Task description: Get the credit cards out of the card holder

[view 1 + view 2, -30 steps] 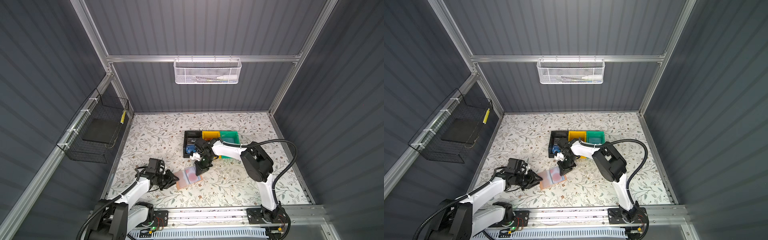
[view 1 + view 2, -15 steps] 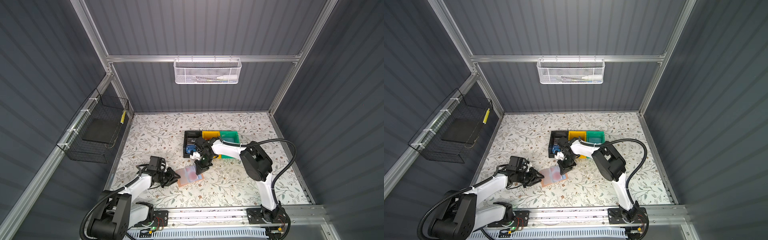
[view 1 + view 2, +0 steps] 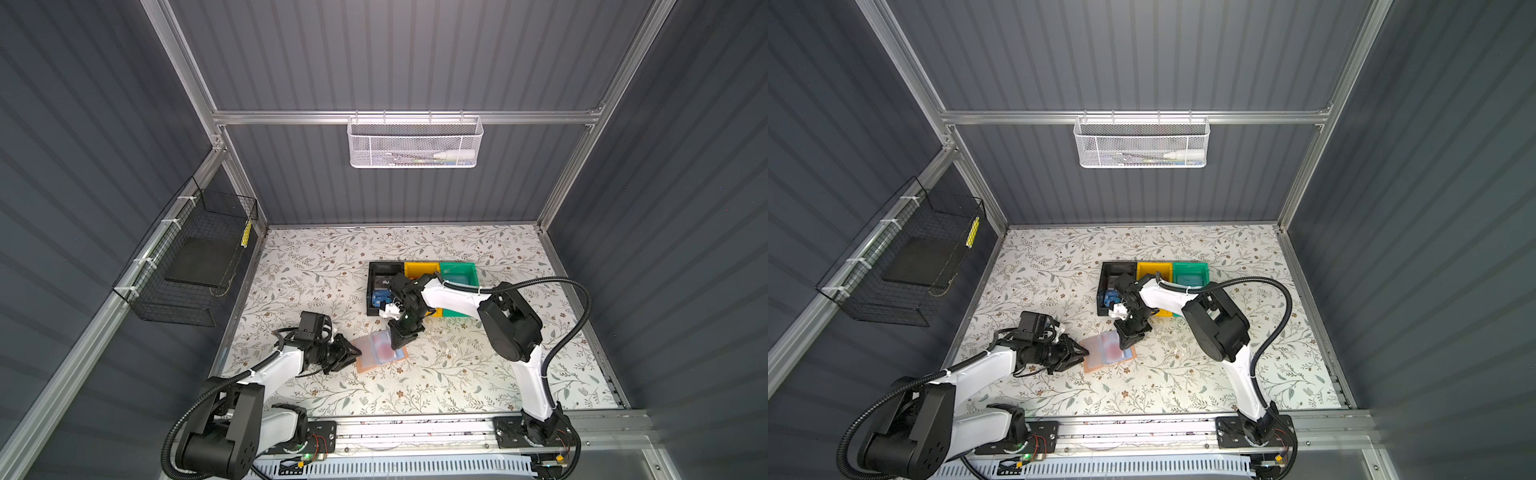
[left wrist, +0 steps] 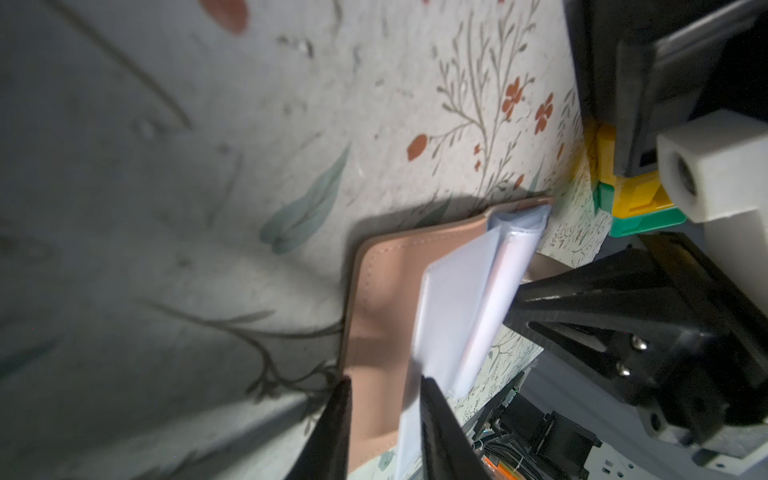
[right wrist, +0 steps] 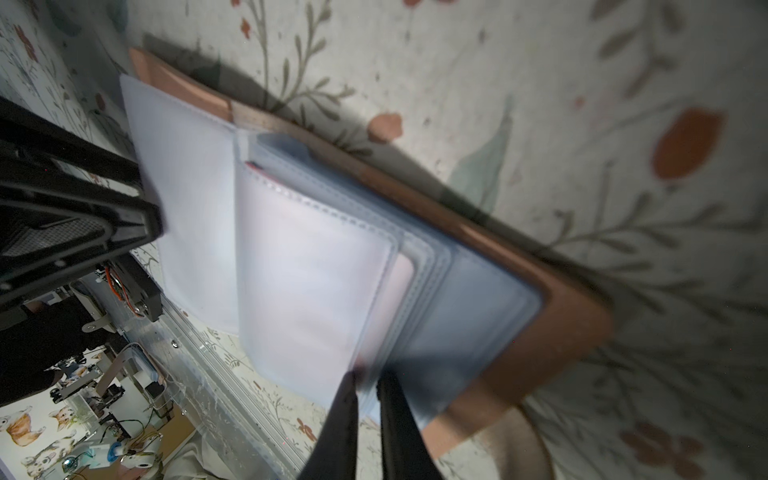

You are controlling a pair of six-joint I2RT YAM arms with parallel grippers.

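In both top views the card holder [image 3: 380,354] lies open on the flowered surface [image 3: 316,266], just in front of a black bin [image 3: 386,263] where blue credit cards [image 3: 380,297] lie. A reddish card [image 3: 1113,347] shows through the holder's top sleeve. The left hand [image 3: 353,354] meets the holder's left edge. The right hand [image 3: 400,343] comes down on the holder's far right corner.

In the left wrist view, the left hand [image 4: 384,380] has its jaws narrow. The tan cover [image 4: 378,291] and the edge of 1 clear sleeve sit between them, so it appears to grip the holder and steady it.

In the right wrist view, the right hand [image 5: 368,378] has its jaws almost together. Its tips are at the free edge of the top sleeve [image 5: 311,282], where a pale pink card edge [image 5: 405,274] peeks out. Blur hides whether they pinch the card, the sleeve or nothing.

The step in hand looks like drawing out the next card, with some cards out and at least 1 left inside. The next move calls for a pinch on the card alone, not the soft sleeve. It then needs a pull straight along the sleeve's opening while the left hand anchors the cover
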